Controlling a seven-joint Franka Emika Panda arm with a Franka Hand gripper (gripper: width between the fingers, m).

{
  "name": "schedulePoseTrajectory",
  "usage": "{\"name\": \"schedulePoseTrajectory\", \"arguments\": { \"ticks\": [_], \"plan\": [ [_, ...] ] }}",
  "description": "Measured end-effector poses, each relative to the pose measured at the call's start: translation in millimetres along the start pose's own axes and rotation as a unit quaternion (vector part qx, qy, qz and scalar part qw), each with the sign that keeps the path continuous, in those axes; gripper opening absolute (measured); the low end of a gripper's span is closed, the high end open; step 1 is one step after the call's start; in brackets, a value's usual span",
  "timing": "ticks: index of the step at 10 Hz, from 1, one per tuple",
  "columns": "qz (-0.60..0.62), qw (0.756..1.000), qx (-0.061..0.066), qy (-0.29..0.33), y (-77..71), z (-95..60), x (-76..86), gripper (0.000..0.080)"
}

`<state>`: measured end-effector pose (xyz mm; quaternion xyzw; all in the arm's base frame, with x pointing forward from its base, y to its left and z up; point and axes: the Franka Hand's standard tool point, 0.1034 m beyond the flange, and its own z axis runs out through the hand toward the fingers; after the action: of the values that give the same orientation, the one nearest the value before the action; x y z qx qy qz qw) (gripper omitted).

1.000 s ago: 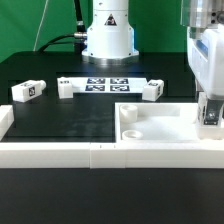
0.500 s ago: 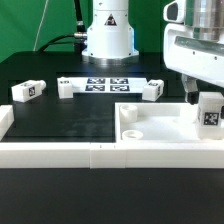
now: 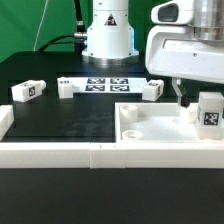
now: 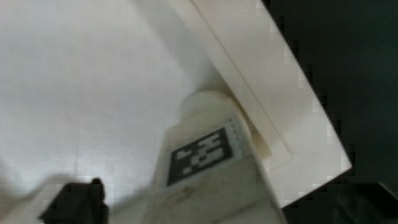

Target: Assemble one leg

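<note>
A leg [image 3: 210, 111], a stubby white block with a tag, stands upright in the near right corner of the white tabletop [image 3: 150, 133]. My gripper [image 3: 184, 100] hangs around that leg, with one finger on each side of it, open and empty. In the wrist view the same leg [image 4: 221, 150] shows its tag against the tabletop's rim [image 4: 267, 70], and one dark finger [image 4: 75, 200] shows on each side of it. Three more legs lie on the black table: one [image 3: 27, 91], a second [image 3: 66, 87] and a third [image 3: 150, 89].
The marker board [image 3: 105, 83] lies at the back between two of the legs. White border rails [image 3: 60, 152] run along the table's front edge and at the exterior view's left. The arm's base [image 3: 107, 35] stands behind.
My gripper has stayed open around the leg and turned. The leg stays standing in the tabletop's corner.
</note>
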<state>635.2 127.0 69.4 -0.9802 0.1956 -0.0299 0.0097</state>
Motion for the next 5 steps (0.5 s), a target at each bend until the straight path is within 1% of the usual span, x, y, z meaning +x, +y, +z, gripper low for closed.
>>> {"name": "schedulePoseTrajectory", "arguments": {
  "ticks": [1, 3, 4, 5],
  "plan": [
    [-0.062, 0.998, -0.003, 0.001, 1.4, -1.8, 3.1, 0.0649],
    [-0.143, 0.99, -0.004, 0.002, 7.8, -2.3, 8.3, 0.0649],
    [-0.166, 0.986, -0.007, 0.003, 9.9, -2.4, 9.7, 0.0525],
    [-0.166, 0.986, -0.007, 0.003, 9.8, -2.4, 9.6, 0.0525]
  ]
}}
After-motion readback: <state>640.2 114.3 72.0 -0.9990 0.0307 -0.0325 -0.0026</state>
